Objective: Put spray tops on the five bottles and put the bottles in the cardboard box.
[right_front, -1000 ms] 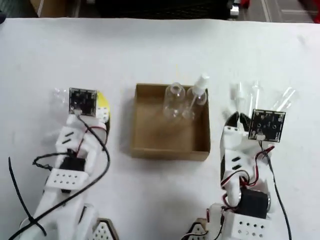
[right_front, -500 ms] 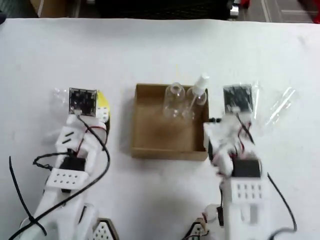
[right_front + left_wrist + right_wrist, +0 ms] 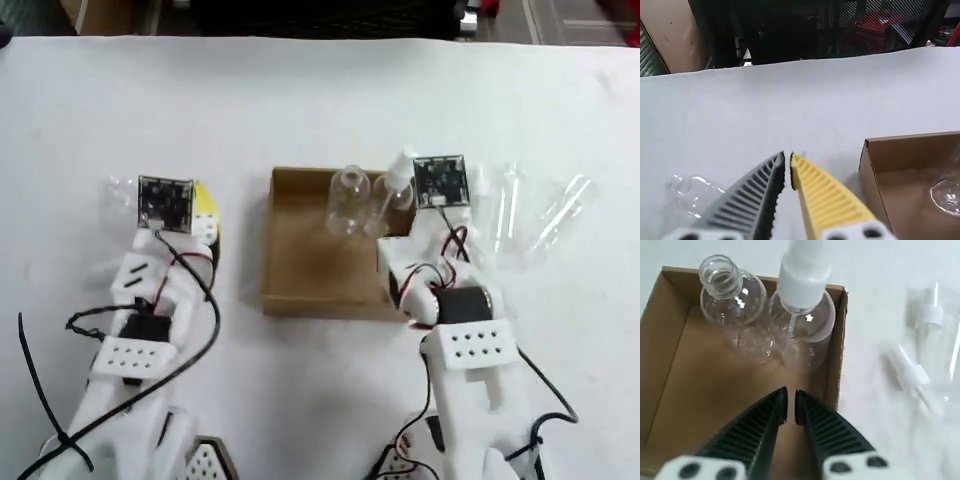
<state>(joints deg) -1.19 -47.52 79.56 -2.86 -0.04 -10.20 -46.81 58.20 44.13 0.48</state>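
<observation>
White tabletop [image 3: 320,100] fills the high view, with dark floor along its far edge. At its centre sits the cardboard box [image 3: 300,270]. Two clear bottles stand in the box's far right corner: an uncapped bottle [image 3: 348,200] and, just beside it, a capped bottle [image 3: 392,205] wearing a white spray top [image 3: 403,165]. The right arm [image 3: 455,310] reaches over the box's right wall, its wrist board just right of the capped bottle. The left arm [image 3: 150,290] lies well left of the box, beside a loose bottle [image 3: 118,188] lying on the table. Loose spray tops [image 3: 508,205] lie on the table right of the box.

From the left wrist, the left gripper [image 3: 787,162] hangs over bare table. Its grey finger [image 3: 752,200] and yellow finger [image 3: 825,195] are drawn together to a hairline gap and hold nothing. The loose bottle lies next to the grey finger, and the box corner is near the yellow one.

From the right wrist, the right gripper [image 3: 790,396] hangs over the box floor, just short of the capped bottle. Its black fingers [image 3: 765,425] are closed to a thin slit, gripping nothing and touching nothing.
</observation>
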